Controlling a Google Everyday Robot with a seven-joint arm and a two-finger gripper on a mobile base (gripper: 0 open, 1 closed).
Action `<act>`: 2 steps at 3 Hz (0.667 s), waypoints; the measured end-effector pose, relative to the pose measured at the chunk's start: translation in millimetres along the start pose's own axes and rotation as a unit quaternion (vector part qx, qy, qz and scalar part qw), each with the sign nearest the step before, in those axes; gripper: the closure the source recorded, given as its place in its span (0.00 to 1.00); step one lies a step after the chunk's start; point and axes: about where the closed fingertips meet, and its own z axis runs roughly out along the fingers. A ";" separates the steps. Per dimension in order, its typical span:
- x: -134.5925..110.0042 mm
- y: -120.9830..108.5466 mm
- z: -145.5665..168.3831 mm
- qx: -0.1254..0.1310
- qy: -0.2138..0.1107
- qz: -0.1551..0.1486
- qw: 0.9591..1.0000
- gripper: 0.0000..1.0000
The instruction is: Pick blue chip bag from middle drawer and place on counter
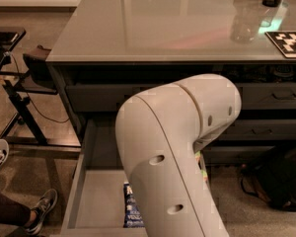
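Arm (172, 157) hides gripper — blue chip bag (131, 210) apparently in middle drawer (96, 196).

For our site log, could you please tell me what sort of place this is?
Probably an office or lab: a glossy counter on a drawer cabinet, a fiducial marker, a person's sneakers. The arm, over the open middle drawer, hides the gripper.
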 end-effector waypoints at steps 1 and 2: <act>-9.2 4.6 -2.4 -0.006 -0.009 -0.026 1.000 0.00; -20.1 10.0 -6.1 -0.019 -0.024 -0.061 0.998 0.00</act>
